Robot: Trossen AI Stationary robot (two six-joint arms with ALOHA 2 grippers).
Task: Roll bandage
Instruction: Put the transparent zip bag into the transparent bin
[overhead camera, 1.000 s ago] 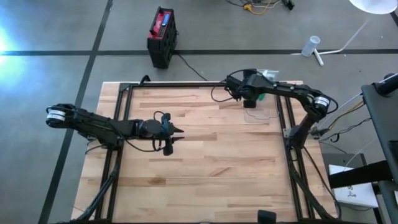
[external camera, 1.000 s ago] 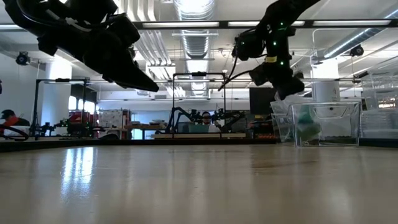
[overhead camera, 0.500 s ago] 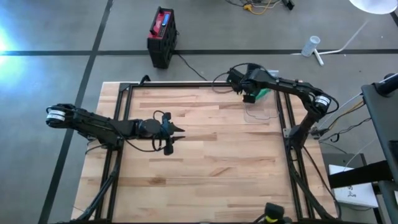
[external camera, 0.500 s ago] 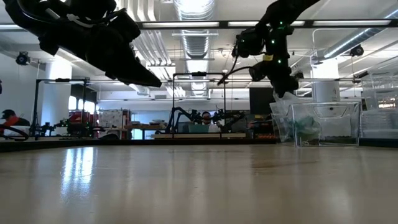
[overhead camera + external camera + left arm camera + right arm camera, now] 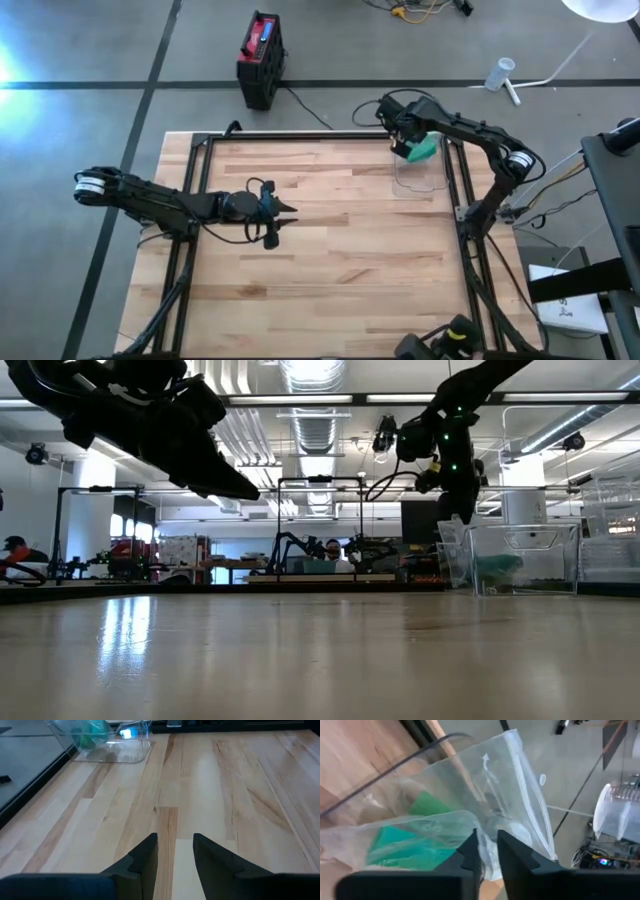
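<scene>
A green bandage (image 5: 405, 847) lies inside a clear zip bag (image 5: 510, 805), which sits in and over the far rim of a clear container (image 5: 420, 178) at the table's far right corner. In the low view the green bandage (image 5: 497, 566) shows through the container wall. My right gripper (image 5: 487, 847) slants down over that far rim. Its fingers stand a narrow gap apart, with bag film in the gap. My left gripper (image 5: 287, 211) hovers open over the left middle of the table, with nothing between its fingers (image 5: 145, 855). My right gripper comes at the bag slanting down from above, near the bag's crumpled middle (image 5: 487, 827). Film shows in the narrow gap between the fingers. I cannot tell whether the fingers touch it.
A black frame rail (image 5: 455, 190) runs close along the container's right side and another along the far edge. Bare wood (image 5: 350, 250) spreads between the two arms. A red and black box (image 5: 260, 60) stands on the floor beyond the table.
My right gripper has gone toward the table's far right corner and has rolled about its own axis. The green bandage in its bag now shows beside the gripper at the container's far rim, where the gripper covered it a second ago.
</scene>
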